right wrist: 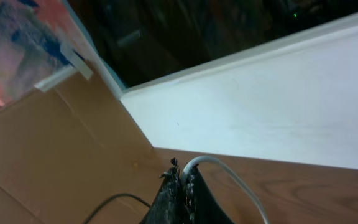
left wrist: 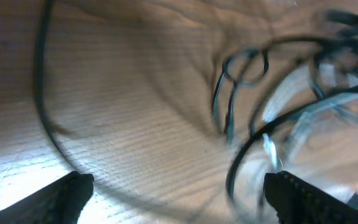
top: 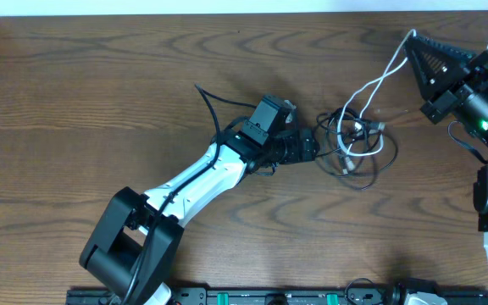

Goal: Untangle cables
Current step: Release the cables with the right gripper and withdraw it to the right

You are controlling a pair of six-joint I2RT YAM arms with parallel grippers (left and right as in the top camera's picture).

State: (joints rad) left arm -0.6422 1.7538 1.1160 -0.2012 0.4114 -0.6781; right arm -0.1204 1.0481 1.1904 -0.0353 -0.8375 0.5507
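Note:
A tangle of thin black cables (top: 358,157) lies in loops at the table's middle right, with a white cable (top: 378,85) running up out of it to the far right. My right gripper (top: 412,36) is shut on a bend in the white cable, which shows pinched between the fingertips in the right wrist view (right wrist: 184,174). My left gripper (top: 310,146) is open, low over the table at the tangle's left edge. In the left wrist view the blurred black loops (left wrist: 241,93) lie ahead of the open fingers (left wrist: 179,193).
A thicker black arm wire (top: 214,106) curves over the table behind the left arm. The table's back edge meets a white wall (right wrist: 260,106). Cardboard (right wrist: 61,149) stands at the table's far end in the right wrist view.

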